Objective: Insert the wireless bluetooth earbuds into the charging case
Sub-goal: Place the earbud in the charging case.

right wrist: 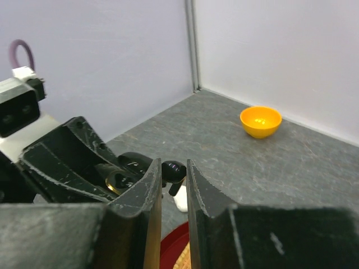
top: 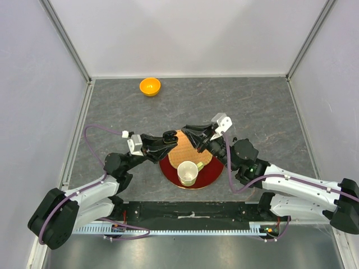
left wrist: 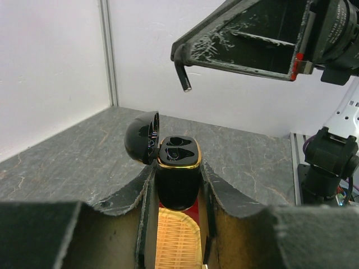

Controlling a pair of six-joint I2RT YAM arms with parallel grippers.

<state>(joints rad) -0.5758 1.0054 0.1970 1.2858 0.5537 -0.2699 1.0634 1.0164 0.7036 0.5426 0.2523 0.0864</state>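
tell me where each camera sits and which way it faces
top external: above and behind the robot, looking down on the table; shows left arm and right arm, left tool and right tool meeting over the red plate
left wrist: on the left arm, facing the right wall; its own fingers clamp the open charging case
right wrist: on the right arm, facing the far left corner; its fingers pinch a black earbud
shared: top and right wrist both see the orange bowl
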